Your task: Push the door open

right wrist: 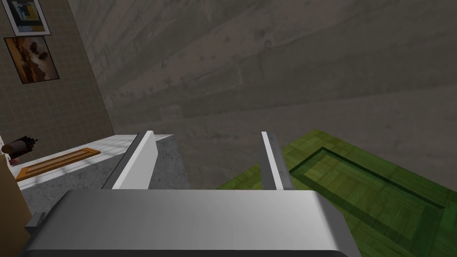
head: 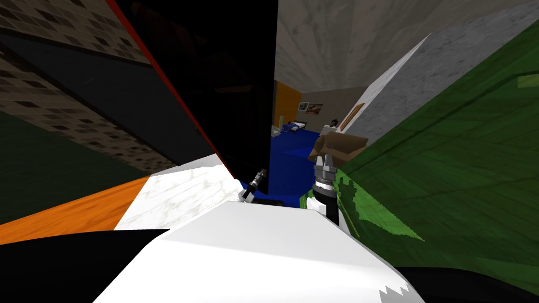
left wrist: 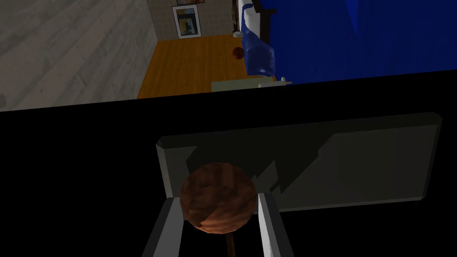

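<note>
A black door [head: 226,94] with a red edge stands ajar in front of me, and a room with a blue floor [head: 287,163] shows past its free edge. In the left wrist view a round brown knob [left wrist: 218,196] sits on a grey plate [left wrist: 348,165] on the black door face. My left gripper [left wrist: 218,198] is shut on that knob, its fingers [left wrist: 267,223] pressing both sides. In the head view the left gripper [head: 258,181] is at the door's edge. My right gripper [head: 327,158] is raised beside it, open and holding nothing [right wrist: 207,134].
A green panelled surface [head: 452,158] rises close on my right, with a grey wall [head: 410,79] behind it. A brown box-like object [head: 339,146] lies past the right gripper. Beyond the door are a bed [head: 295,126] and framed pictures [head: 309,108]. White marble [head: 179,194] and orange flooring [head: 68,213] lie to my left.
</note>
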Robot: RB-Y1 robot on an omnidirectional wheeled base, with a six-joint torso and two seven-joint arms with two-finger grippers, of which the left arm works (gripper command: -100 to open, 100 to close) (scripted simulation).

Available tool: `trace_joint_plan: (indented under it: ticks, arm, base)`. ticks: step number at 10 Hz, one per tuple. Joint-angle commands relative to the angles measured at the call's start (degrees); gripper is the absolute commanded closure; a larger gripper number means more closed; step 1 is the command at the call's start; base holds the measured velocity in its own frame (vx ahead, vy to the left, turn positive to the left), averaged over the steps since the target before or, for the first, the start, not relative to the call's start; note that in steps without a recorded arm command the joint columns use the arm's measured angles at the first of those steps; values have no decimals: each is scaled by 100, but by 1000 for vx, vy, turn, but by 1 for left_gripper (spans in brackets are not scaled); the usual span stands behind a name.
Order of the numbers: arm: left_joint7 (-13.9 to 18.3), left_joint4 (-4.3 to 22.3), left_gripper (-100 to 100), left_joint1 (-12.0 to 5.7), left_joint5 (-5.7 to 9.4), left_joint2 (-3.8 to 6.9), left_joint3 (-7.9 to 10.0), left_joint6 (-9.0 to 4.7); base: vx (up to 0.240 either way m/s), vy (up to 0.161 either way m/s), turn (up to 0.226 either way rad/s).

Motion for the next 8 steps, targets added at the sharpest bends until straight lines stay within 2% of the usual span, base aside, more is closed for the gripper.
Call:
trace_joint_plan:
  ticks: [1,3,4,6,8]
  arm:
    - [-30,-108,100,-21,47,103,106,46]
    - [-102,-109,100,-20,90,158,204,57]
    - [-104,-82,-100,-53,98,97,154,86]
    - [-116,-93,-100,-48,109,75,153,98]
    - [-153,-128,-100,-33,144,-50,149,137]
  base:
    - [177,-57,94]
    - [202,-47,125]
    - [-70,15,121]
    - [-229,-9,15]
    - [-263,-4,78]
